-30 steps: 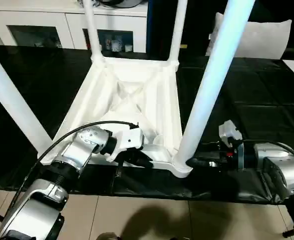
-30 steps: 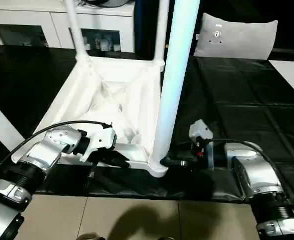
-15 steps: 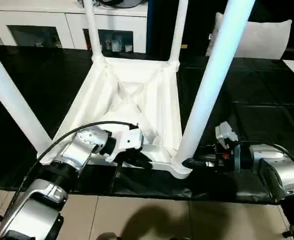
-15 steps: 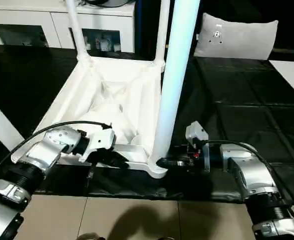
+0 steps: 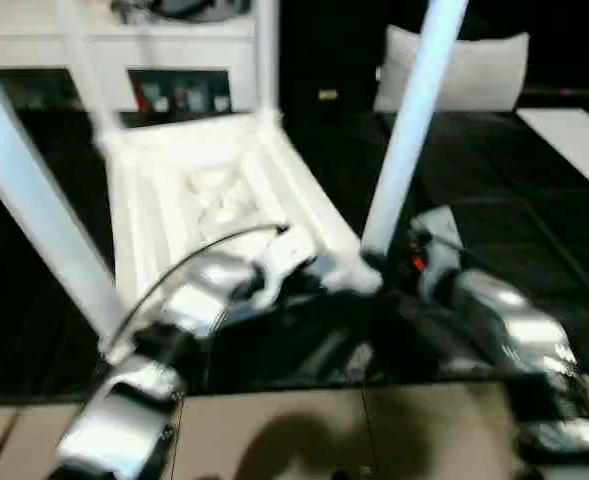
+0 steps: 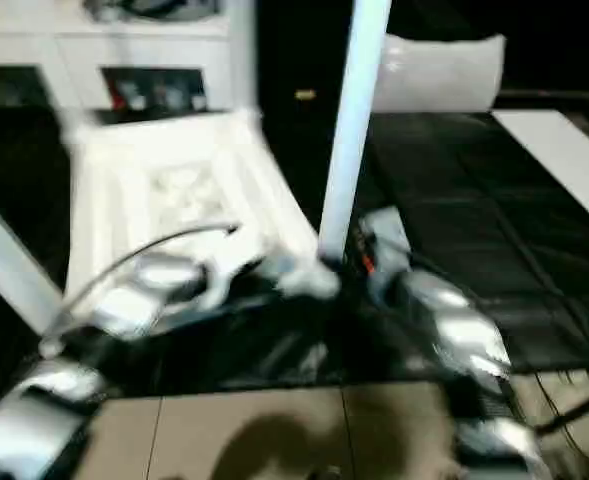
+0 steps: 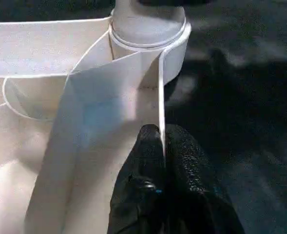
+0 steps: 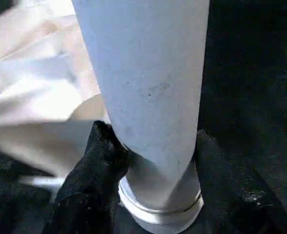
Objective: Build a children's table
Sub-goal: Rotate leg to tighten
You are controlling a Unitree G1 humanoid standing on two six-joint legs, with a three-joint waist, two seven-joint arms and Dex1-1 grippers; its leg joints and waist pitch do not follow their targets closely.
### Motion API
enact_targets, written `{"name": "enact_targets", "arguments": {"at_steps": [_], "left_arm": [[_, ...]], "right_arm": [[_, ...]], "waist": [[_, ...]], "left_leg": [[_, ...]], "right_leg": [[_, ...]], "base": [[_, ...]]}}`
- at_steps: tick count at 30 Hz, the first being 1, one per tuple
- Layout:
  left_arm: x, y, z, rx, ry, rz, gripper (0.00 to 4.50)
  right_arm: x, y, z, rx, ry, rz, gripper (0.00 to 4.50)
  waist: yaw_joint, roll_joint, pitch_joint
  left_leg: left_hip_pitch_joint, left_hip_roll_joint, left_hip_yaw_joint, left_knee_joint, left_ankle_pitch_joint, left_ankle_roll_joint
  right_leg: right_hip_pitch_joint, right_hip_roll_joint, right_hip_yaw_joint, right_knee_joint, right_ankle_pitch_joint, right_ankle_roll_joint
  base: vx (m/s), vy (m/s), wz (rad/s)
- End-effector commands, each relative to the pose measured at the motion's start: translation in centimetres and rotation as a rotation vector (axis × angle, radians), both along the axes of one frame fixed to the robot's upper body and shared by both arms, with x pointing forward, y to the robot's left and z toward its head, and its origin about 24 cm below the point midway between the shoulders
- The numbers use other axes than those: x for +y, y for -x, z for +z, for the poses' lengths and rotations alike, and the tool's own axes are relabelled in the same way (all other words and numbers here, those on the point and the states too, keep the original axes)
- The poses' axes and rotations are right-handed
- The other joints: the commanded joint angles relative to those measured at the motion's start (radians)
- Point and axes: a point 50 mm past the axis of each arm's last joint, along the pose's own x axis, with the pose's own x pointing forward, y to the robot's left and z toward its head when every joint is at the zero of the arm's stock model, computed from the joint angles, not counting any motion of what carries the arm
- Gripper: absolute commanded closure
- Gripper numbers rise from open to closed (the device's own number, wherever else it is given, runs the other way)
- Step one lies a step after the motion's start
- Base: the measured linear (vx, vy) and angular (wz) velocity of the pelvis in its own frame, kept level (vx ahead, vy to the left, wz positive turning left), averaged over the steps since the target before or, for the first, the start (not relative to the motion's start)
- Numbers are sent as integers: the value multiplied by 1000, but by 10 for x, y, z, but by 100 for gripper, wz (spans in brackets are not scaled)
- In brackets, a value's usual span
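While the left gripper [image 7: 161, 146] pinches the tabletop's rim [image 7: 160, 87], the right gripper [image 8: 150, 146] clasps a leg [image 8: 148, 73]

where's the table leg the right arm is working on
In the right wrist view that leg stands in its corner socket between the right end effector's fingers; in the left eye view it rises just right of centre, before the pillow.

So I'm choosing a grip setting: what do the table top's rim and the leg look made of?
Both look like white moulded plastic. The table top has a thin rim with a smooth, faintly glossy face, pinched in the left hand. The leg is a smooth matte tube with faint scuffs, gripped by the right hand.
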Motion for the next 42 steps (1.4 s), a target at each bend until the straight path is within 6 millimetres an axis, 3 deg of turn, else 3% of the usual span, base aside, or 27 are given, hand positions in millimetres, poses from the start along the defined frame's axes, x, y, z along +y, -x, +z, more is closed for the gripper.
{"name": "enact_targets", "arguments": {"at_steps": [1,2,3,6,10,11,15,16,21,28,31,36,42], "left_arm": [[-22,4,8,-14,93,-38,450],[-24,4,8,-19,93,-42,450],[-24,7,7,-32,75,-80,450],[-22,8,7,-40,63,-93,450],[-13,6,5,-50,42,-93,450],[-10,6,5,-58,33,-108,450],[0,9,4,-54,11,-176,450],[2,10,3,-48,7,-189,450],[15,14,3,-31,-46,-323,450],[31,22,5,-16,-76,-505,450],[40,26,5,1,-106,-576,450],[44,32,5,40,-115,-668,450],[45,35,5,50,-112,-714,450]], "right_arm": [[11,-1,-2,-6,-8,15,226],[12,-1,-1,-23,-20,24,192],[13,1,0,-35,-35,36,192],[13,3,-1,-33,-37,48,171],[5,7,1,-55,-41,83,143],[1,8,2,-65,-40,106,114],[-16,15,8,-98,-19,213,103],[-20,16,9,-102,-6,236,78],[-36,26,11,-89,70,399,34],[-42,42,12,-21,50,614,34],[-44,49,12,-5,48,701,59],[-43,50,12,-12,45,749,115],[-36,53,10,-5,13,814,169]], "waist": [[10,-17,-66],[12,-16,-68],[13,-17,-71],[19,-15,-73],[25,-14,-71],[25,-15,-69],[29,-15,-66],[29,-14,-67],[37,-13,-65],[58,-12,-68],[63,-10,-67],[72,-12,-66],[78,-11,-67]], "left_leg": [[-6,17,-7,-69,-187,48],[-8,20,-6,-68,-165,58],[-12,21,-6,-67,-134,69],[-13,22,-2,-64,-89,94],[-11,23,-1,-66,-109,95],[-11,23,-1,-67,-121,92],[-10,27,-2,-69,-151,90],[-9,27,-2,-69,-153,90],[-7,29,-2,-69,-167,89],[-5,34,-1,-69,-157,94],[-4,37,-1,-68,-155,96],[-2,37,-1,-71,-171,75],[-1,39,0,-70,-165,71]], "right_leg": [[48,-57,32,-97,-471,-98],[50,-57,35,-90,-409,-118],[56,-57,36,-80,-336,-140],[59,-56,39,-68,-222,-186],[61,-58,39,-70,-241,-189],[60,-58,38,-73,-263,-185],[59,-60,39,-79,-320,-163],[59,-59,38,-79,-321,-164],[57,-60,39,-79,-328,-171],[58,-60,41,-69,-270,-190],[57,-60,39,-65,-249,-203],[55,-63,40,-70,-309,-190],[54,-62,41,-65,-282,-199]], "base": [[0,0,0],[0,0,0],[0,0,0],[0,0,0],[0,0,0],[0,0,0],[0,0,0],[0,0,0],[0,0,0],[0,0,0],[0,0,0],[0,0,0],[0,0,0]]}}
